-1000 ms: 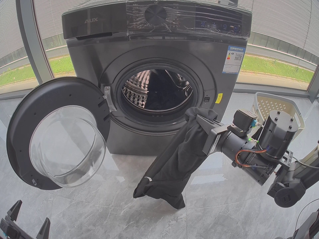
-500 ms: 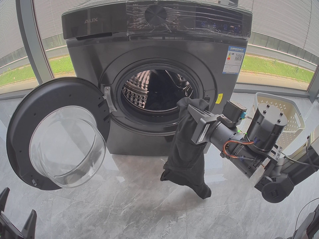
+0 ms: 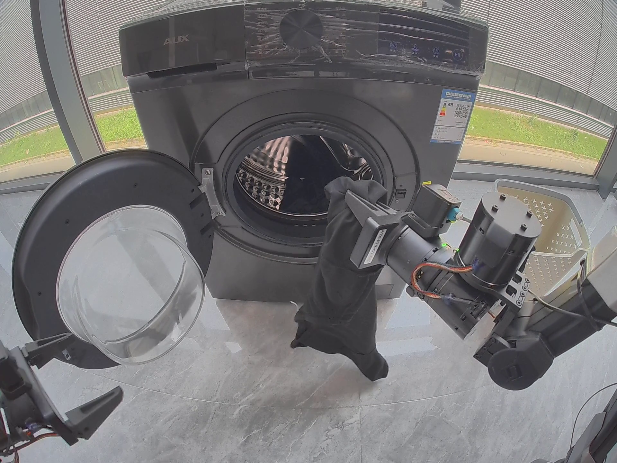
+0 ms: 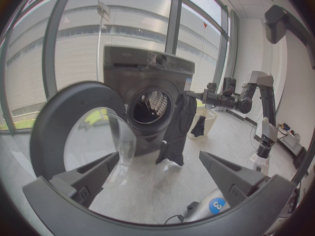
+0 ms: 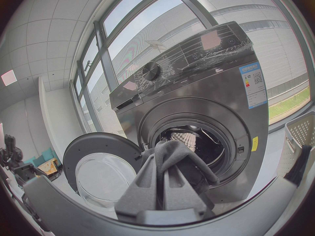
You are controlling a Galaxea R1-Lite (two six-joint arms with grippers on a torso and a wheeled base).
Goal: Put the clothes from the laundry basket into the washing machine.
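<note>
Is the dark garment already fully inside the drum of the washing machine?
No: the dark garment hangs from the right gripper in front of the washing machine, with its lower end down near the floor.

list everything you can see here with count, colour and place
washing machine: 1, dark grey, on the floor ahead, by the windows
door: 1, dark rim with clear bowl, swung open to the robot's left
black garment: 1, black, hanging before the drum opening
laundry basket: 1, cream, on the floor right of the machine
dark cloth: 1, black, draped over the basket's rim
floor: grey tiles
left gripper: 1, black, open, low near the door
right gripper: 1, black, shut on the garment
</note>
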